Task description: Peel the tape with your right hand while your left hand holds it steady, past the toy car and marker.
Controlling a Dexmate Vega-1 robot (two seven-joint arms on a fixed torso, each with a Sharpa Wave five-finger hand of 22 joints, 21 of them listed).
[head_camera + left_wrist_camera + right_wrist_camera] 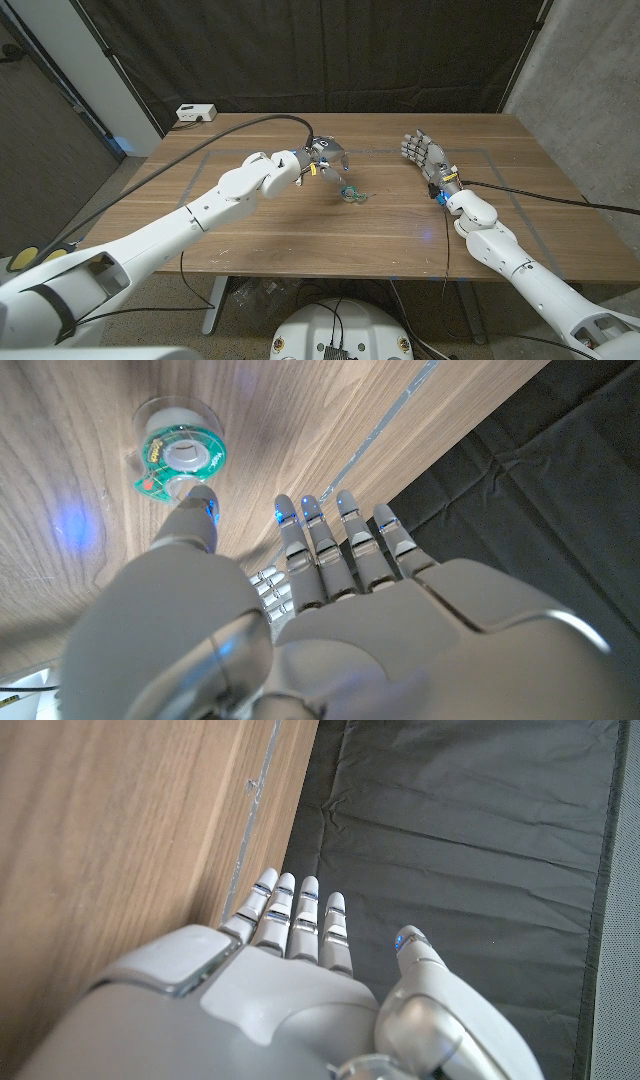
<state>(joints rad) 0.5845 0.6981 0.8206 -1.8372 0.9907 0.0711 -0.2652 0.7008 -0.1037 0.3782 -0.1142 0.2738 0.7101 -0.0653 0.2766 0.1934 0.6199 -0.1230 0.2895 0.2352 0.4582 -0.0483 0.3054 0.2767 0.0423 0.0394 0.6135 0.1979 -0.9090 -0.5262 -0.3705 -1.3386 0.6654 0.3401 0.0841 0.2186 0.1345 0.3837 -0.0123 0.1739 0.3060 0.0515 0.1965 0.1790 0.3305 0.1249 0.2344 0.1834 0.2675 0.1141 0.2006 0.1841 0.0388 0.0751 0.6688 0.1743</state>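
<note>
The wooden tabletop [300, 225] carries a rectangle marked in grey tape lines [505, 170] and stands before a black curtain [330, 55]; a concrete wall [590, 90] rises on the robot's right, and a white power box [194, 113] sits at the far left corner. The tape dispenser [353, 195], clear with a green roll, lies near the tabletop's middle, between the two hands. The left hand [325, 158] hovers just beside it, fingers [330, 545] partly bent and slightly apart, thumb tip near the dispenser [178, 457], holding nothing. The right hand [425, 155] stands well apart, raised, its fingers [290, 920] extended side by side and empty.
</note>
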